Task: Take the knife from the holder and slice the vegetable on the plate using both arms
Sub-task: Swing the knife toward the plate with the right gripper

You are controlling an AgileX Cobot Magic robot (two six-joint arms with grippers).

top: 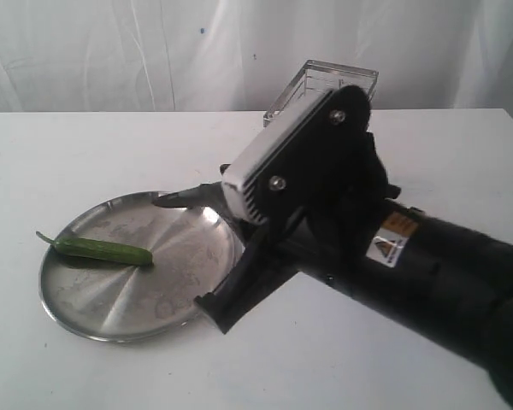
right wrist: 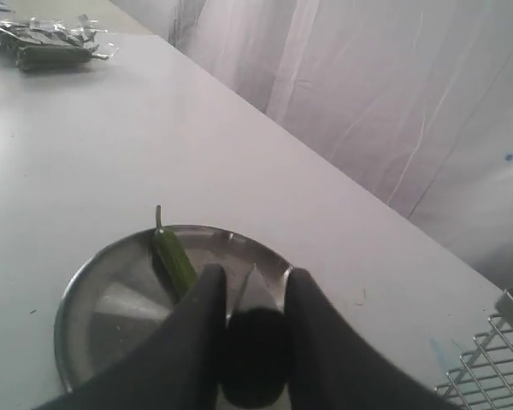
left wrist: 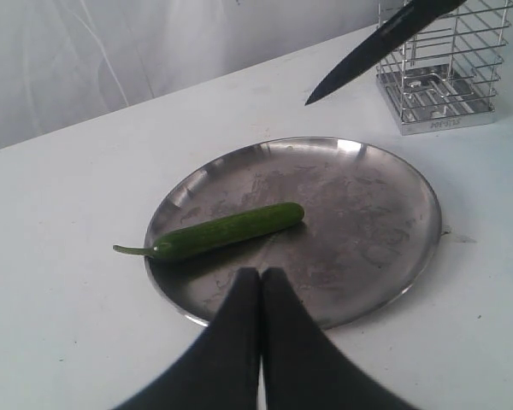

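Observation:
The green vegetable [top: 103, 249] lies on the left part of the round steel plate [top: 154, 290], its stem over the rim. My right gripper [right wrist: 255, 286] is shut on the black handle of the knife [top: 184, 198]. It holds the blade above the plate's far side, tip towards the vegetable [right wrist: 173, 256] and apart from it. In the left wrist view the knife [left wrist: 376, 47] hangs in front of the wire holder [left wrist: 445, 77]. My left gripper [left wrist: 261, 275] is shut and empty short of the plate, away from the vegetable [left wrist: 231, 231]. It does not show in the exterior view.
The holder [top: 325, 81] stands behind the right arm at the table's back. A small crumpled packet [right wrist: 47, 47] lies far off on the white table. White curtains hang behind the table's far edge.

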